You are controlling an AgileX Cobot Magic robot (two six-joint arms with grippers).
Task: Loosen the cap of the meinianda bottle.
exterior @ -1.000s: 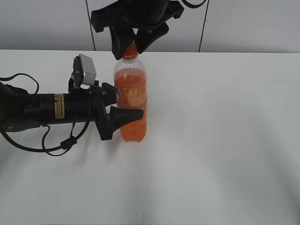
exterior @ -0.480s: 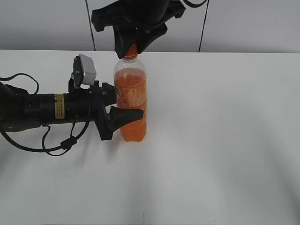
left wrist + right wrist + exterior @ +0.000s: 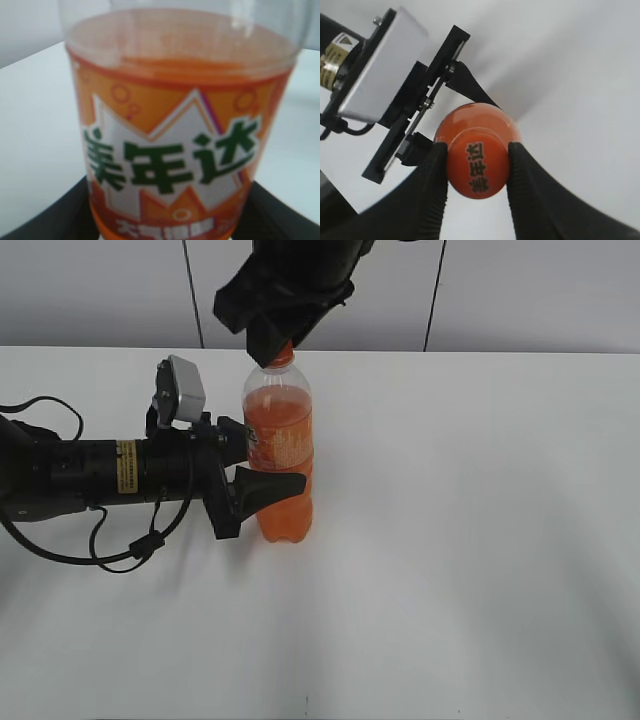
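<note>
The meinianda bottle (image 3: 281,455) stands upright on the white table, full of orange soda, and its label fills the left wrist view (image 3: 172,135). My left gripper (image 3: 272,468) reaches in level from the left and is shut on the bottle's labelled body, with black fingers (image 3: 55,217) showing on both sides. My right gripper (image 3: 279,342) comes down from above. In the right wrist view its two fingers (image 3: 432,185) press against opposite sides of the orange cap (image 3: 478,170), so the right gripper (image 3: 478,167) is shut on it. From outside, only the cap's lower edge (image 3: 284,355) shows.
The left arm (image 3: 90,475) lies across the table's left side with looping black cables (image 3: 130,545). Its grey wrist camera (image 3: 184,390) sits just left of the bottle. A wall (image 3: 520,290) stands behind the table's far edge.
The right gripper's jaws, earlier spread either side of the cap, have closed onto it, and the wrist has turned. The left gripper and bottle have not moved.
</note>
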